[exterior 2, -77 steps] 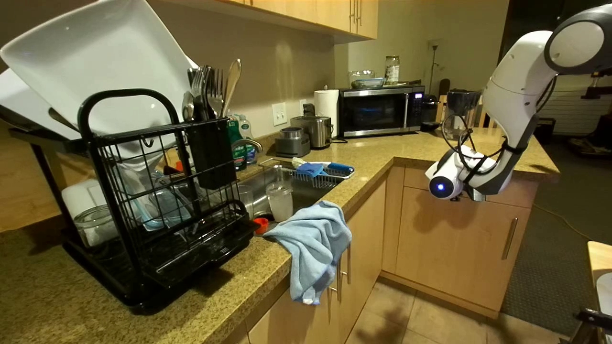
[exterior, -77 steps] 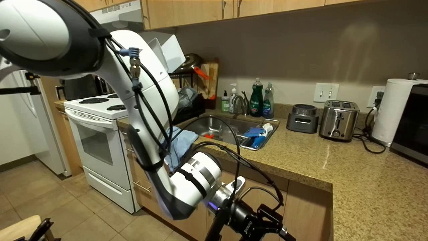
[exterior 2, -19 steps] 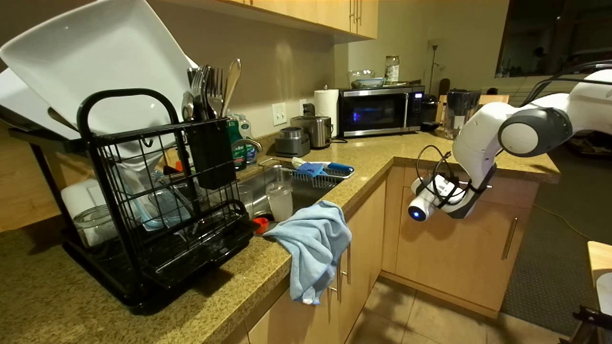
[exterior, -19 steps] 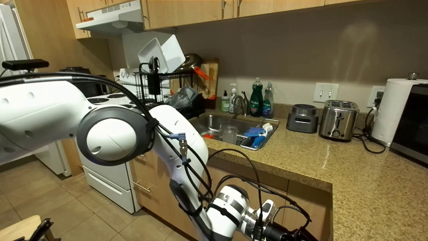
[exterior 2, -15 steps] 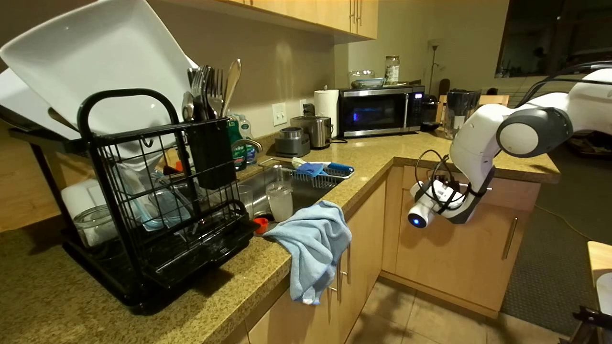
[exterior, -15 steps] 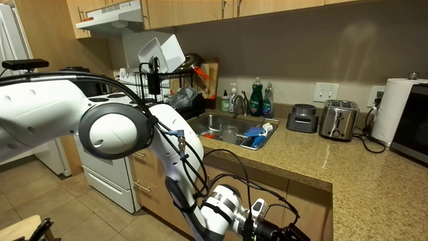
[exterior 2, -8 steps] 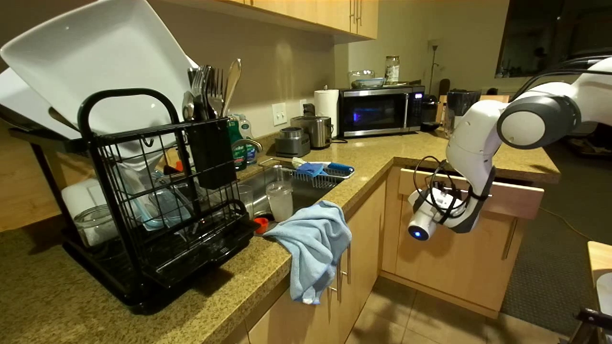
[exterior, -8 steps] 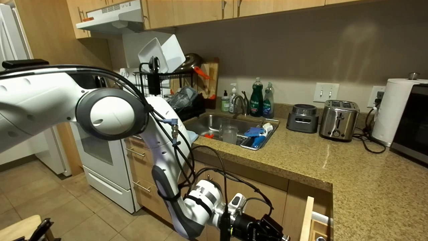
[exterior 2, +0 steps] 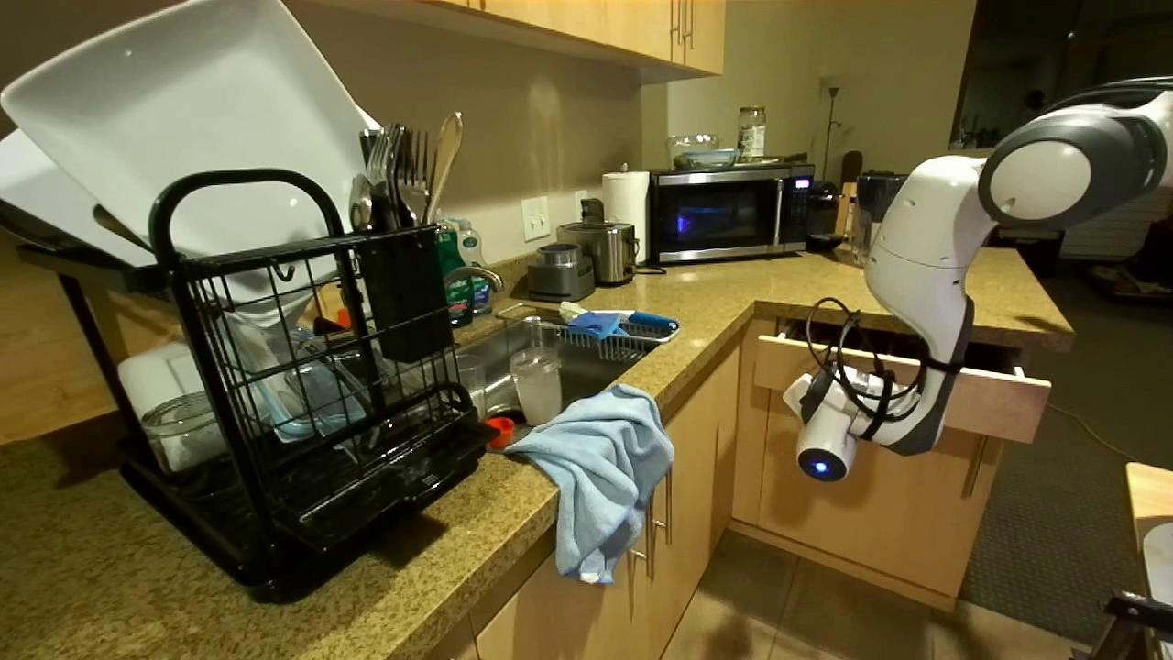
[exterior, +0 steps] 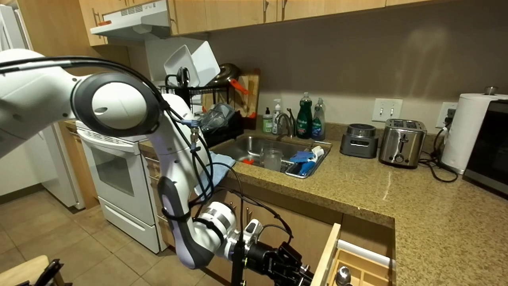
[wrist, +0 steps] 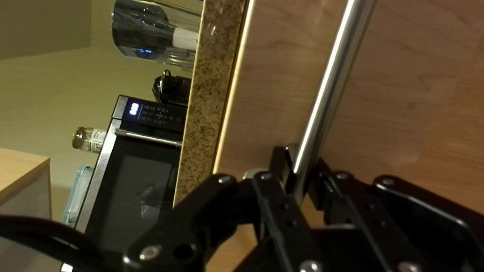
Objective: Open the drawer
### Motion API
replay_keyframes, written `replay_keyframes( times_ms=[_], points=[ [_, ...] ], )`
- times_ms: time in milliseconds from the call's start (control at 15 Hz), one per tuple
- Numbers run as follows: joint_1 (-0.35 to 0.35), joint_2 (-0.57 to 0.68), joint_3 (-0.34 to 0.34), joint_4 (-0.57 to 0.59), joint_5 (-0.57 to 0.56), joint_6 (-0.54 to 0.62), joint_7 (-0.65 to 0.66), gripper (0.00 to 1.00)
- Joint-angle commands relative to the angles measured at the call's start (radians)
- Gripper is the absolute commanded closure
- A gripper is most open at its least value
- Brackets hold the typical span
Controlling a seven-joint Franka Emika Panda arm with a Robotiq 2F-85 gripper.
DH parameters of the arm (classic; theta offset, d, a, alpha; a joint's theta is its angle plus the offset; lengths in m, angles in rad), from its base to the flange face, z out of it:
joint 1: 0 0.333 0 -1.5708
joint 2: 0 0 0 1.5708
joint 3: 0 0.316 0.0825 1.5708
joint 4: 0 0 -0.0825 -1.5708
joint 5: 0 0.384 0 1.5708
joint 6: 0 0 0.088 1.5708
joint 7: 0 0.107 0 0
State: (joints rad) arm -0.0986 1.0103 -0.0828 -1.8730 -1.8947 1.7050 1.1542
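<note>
A pale wooden drawer [exterior 2: 994,401] is set part-way open beneath the speckled tan stone countertop [exterior 2: 1008,293].
Its straight silver metal bar handle [wrist: 331,83] is pinched firmly by the black jointed gripper [wrist: 300,172] (best seen in the wrist view); in an exterior view, a rounded shiny metal utensil [exterior: 343,274] can be seen inside the drawer, among pale wooden dividers [exterior: 362,277].

On countertop [exterior: 448,230] — dish rack [exterior 2: 367,504], toaster [exterior: 402,143], microwave [exterior 2: 719,220]

Drawer [exterior 2: 997,401] below counter [exterior: 436,210], utensil [exterior: 343,274] inside; toaster [exterior: 402,142] on counter.
</note>
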Motion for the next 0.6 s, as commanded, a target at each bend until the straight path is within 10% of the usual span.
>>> replay_keyframes(
  times_ms=[0, 533],
  points=[
    [-0.003, -0.112, 0.039, -0.168, -0.043, 0.018, 0.047, 0.58],
    [0.001, -0.207, 0.092, -0.351, -0.068, -0.018, 0.141, 0.12]
  ],
)
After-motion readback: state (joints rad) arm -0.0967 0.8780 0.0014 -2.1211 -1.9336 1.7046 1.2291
